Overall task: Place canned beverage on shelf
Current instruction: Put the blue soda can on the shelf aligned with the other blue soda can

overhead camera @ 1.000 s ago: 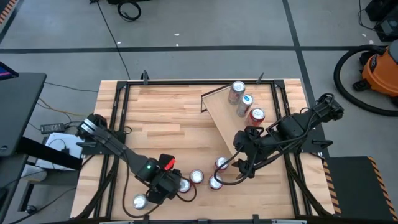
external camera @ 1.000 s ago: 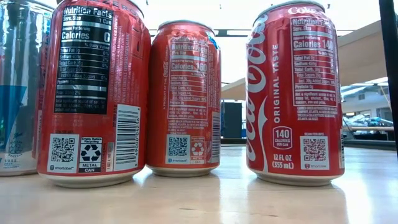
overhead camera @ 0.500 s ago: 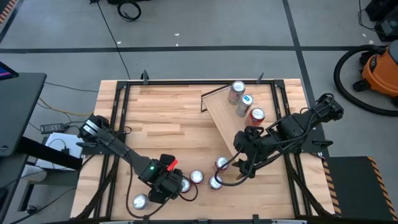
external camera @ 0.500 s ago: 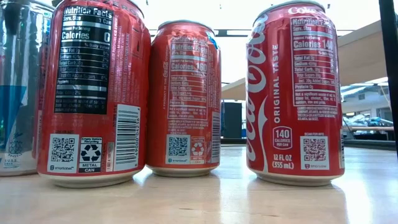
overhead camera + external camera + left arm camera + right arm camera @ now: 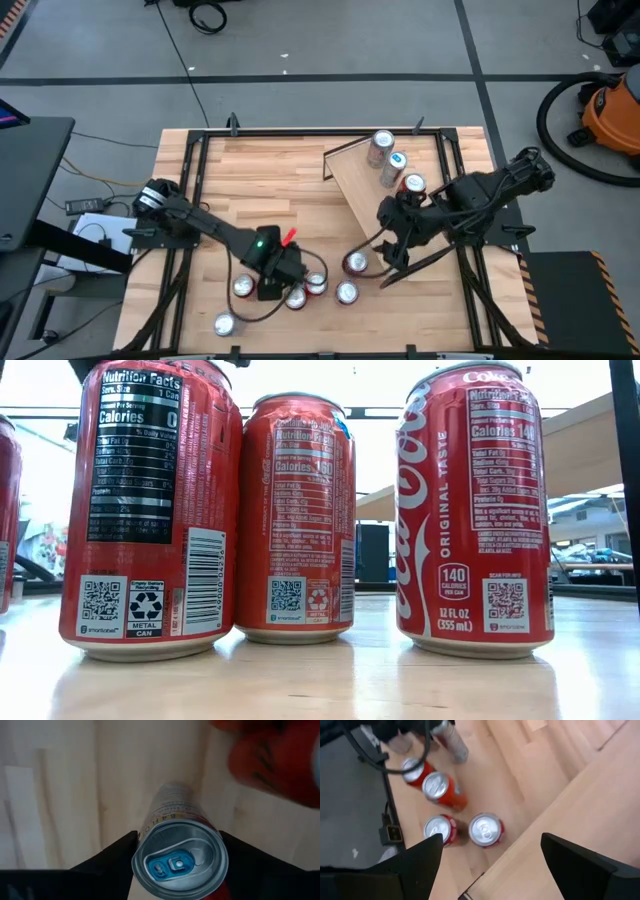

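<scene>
Silver can [image 5: 180,857] w/ blue tab is lifted off bench [image 5: 270,185], front-left, between the fingers of left claw [image 5: 265,283]; they hug both sides, so grasp step looks in hand. Red cans [image 5: 347,292] cluster just beside. Next: carry to shelf [image 5: 362,188] mid-right, which already bears three cans. Right claw [image 5: 487,851] hovers wide, empty, over shelf's near edge.

Bright backlight behind cans [image 5: 300,510] — glare on tabletop [image 5: 330,680] — blurred wrist views
</scene>
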